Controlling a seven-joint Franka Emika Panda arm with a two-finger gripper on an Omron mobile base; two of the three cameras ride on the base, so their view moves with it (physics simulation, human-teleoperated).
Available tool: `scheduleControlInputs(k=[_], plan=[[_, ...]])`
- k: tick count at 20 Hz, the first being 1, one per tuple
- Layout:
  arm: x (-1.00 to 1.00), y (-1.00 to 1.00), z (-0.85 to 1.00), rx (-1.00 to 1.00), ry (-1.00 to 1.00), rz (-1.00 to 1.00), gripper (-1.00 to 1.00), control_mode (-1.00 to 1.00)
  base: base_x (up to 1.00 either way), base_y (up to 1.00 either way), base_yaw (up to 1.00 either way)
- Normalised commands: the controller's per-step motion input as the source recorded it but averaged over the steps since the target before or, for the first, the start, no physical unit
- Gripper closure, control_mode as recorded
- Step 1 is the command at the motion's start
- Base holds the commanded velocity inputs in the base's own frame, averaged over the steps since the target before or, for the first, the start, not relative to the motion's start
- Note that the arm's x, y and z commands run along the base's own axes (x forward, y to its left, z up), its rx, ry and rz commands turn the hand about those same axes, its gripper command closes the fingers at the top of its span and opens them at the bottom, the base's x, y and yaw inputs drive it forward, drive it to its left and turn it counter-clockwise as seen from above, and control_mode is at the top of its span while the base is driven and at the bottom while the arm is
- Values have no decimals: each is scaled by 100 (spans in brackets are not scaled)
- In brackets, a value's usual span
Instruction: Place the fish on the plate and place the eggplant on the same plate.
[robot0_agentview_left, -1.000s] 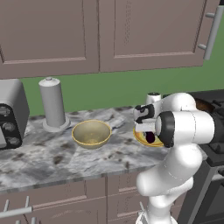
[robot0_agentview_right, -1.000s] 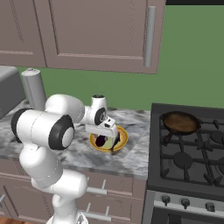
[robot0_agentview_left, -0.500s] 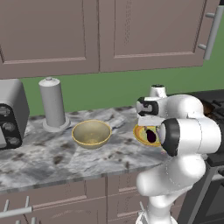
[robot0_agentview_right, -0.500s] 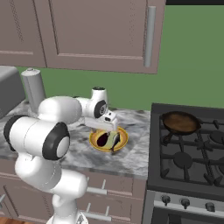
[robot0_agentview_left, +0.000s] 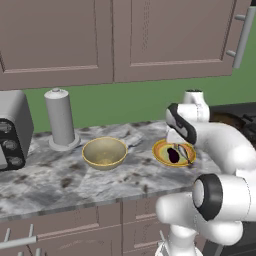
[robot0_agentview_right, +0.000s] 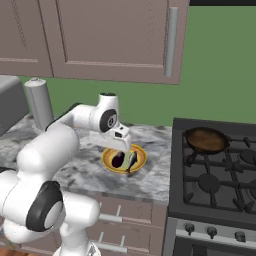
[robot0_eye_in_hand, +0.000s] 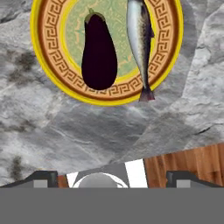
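In the hand view the round plate with the orange-yellow patterned rim and pale green centre (robot0_eye_in_hand: 48, 48) is cut off at 12 o'clock by the picture's top edge, and so is the head of the slender silvery-grey fish (robot0_eye_in_hand: 139, 39) lying on it. The two-finger gripper (robot0_eye_in_hand: 112, 177) shows just the tops of its dark fingertips (robot0_eye_in_hand: 41, 177) at 6 o'clock. In the left base view the white arm hides the plate's 1 o'clock edge, and the grey toaster oven (robot0_agentview_left: 11, 130) is cut at 9 o'clock.
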Motion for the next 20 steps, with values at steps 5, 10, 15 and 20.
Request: scheduleControlInputs(k=[5,10,15,20], plan=[[-100,2,41,0,-2,0,-100,-100,0,0,0],[-77,10,37,0,-6,0,-100,-100,0,0,0],[-43,24,36,0,-12,0,-100,-100,0,0,0],[-30,47,27,0,-12,0,-100,-100,0,0,0]])
